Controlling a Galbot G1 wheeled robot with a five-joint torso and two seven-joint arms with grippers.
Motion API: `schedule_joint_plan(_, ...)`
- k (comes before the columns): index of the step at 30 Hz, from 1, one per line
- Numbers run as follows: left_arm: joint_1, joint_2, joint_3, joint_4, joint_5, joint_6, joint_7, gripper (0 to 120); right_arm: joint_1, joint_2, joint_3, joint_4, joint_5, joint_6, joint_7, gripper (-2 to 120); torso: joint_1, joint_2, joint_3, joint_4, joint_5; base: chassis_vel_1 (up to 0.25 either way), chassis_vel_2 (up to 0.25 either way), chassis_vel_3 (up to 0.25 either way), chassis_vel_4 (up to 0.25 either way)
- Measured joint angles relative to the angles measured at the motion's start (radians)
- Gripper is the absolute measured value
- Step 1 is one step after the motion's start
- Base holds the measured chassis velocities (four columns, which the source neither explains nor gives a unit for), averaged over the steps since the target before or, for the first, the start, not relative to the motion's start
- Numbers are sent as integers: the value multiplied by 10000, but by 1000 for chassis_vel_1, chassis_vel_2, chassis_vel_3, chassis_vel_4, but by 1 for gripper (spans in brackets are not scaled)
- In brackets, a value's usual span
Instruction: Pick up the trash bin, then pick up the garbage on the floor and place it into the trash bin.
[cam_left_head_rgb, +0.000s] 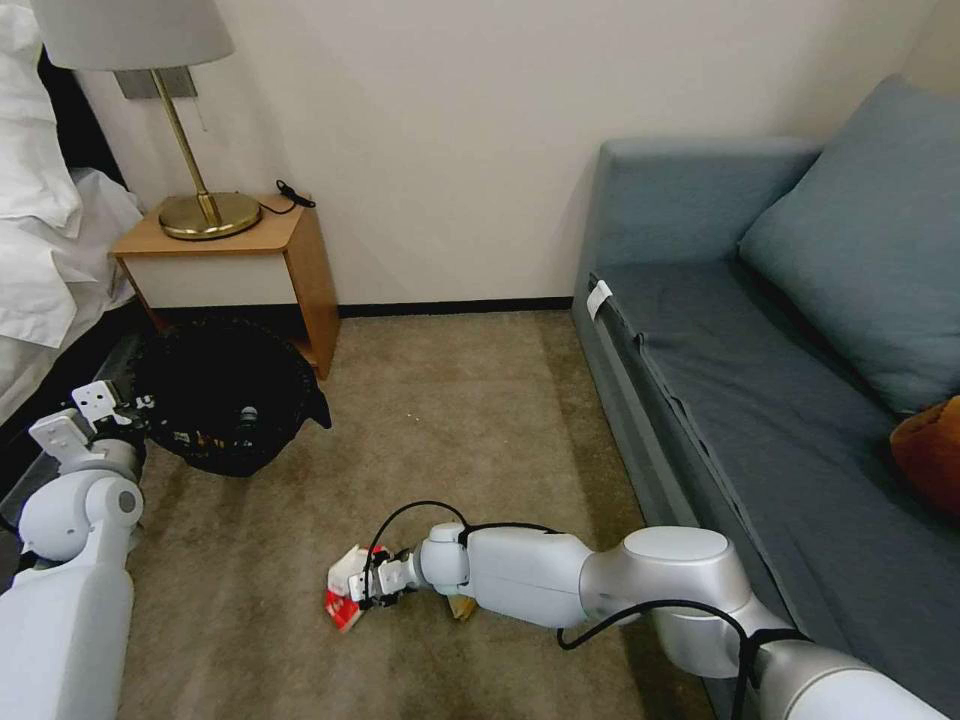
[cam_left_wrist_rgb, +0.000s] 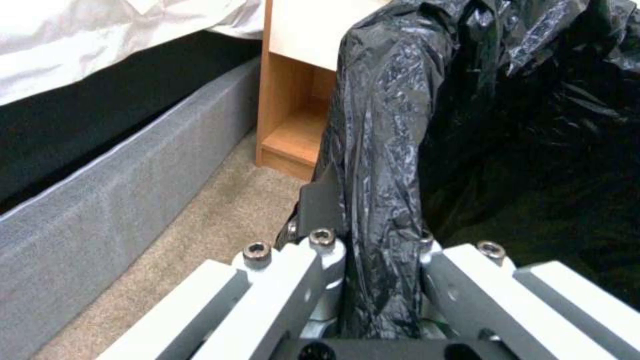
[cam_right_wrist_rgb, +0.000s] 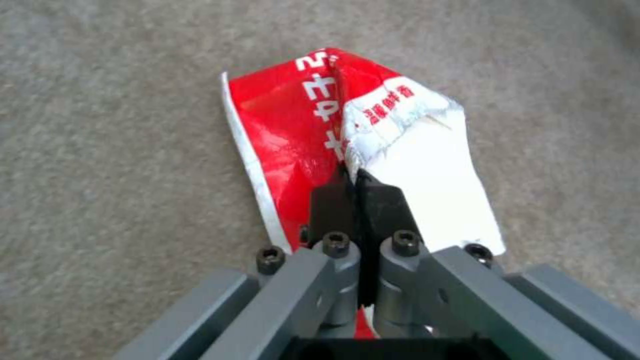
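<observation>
The trash bin (cam_left_head_rgb: 228, 395), lined with a crinkled black bag, is at the left beside the nightstand. My left gripper (cam_left_head_rgb: 105, 412) is shut on its near rim; the left wrist view shows the bag-covered rim (cam_left_wrist_rgb: 383, 150) clamped in the left gripper (cam_left_wrist_rgb: 373, 235). A few small items lie inside the bin. My right gripper (cam_left_head_rgb: 362, 585) is low over the carpet, shut on a piece of garbage, a red-and-white crumpled packet (cam_left_head_rgb: 343, 603). The right wrist view shows the right gripper (cam_right_wrist_rgb: 353, 187) pinching a fold of the packet (cam_right_wrist_rgb: 293, 125). A tan wrapper (cam_left_head_rgb: 461, 606) peeks out under my right forearm.
A wooden nightstand (cam_left_head_rgb: 300, 255) with a brass lamp (cam_left_head_rgb: 205, 205) stands against the wall behind the bin. The bed (cam_left_head_rgb: 45, 250) is at the left and a blue-grey sofa (cam_left_head_rgb: 760, 380) runs along the right. Open carpet (cam_left_head_rgb: 460, 420) lies between them.
</observation>
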Motion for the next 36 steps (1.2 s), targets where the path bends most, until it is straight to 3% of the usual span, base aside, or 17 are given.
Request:
schedule_joint_plan(15,193,404,-112,148,-268,-102,72,3,103,0,1192,-285,-417,172,-8,0,0,0,0,1,-1,0,0,0,0)
schedule_joint_plan(36,-14,1237,-72,951,-678,-467,262,3,259,0,3387,-775,155,-120,252,0,0,0,0,1,0,0,0,0,0)
